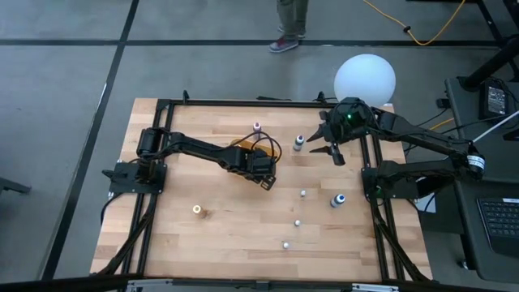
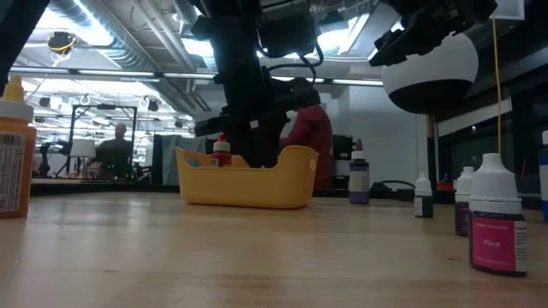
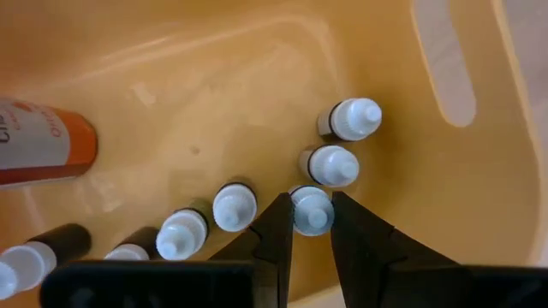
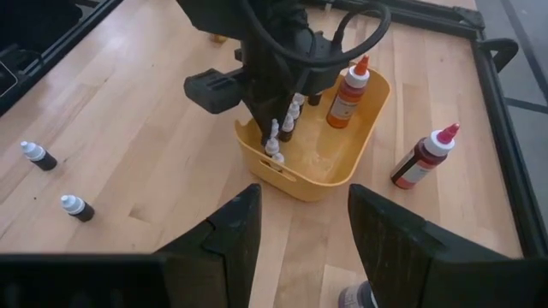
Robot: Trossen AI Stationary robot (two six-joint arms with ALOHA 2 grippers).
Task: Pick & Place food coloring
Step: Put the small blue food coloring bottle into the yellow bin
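Left tool [image 3: 310, 229] sits down inside the yellow tray [image 3: 479, 171], clamped on a small food coloring bottle [image 3: 311, 210] beside its neighbours. I'd release gently and lift straight up. Right tool [image 4: 300, 227] hangs apart, empty.

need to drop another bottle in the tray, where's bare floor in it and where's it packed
Bare tray floor lies between the orange-labelled bottle and the wall with the handle slot. It's crowded along the row of small white-capped bottles, where the left gripper straddles one bottle.
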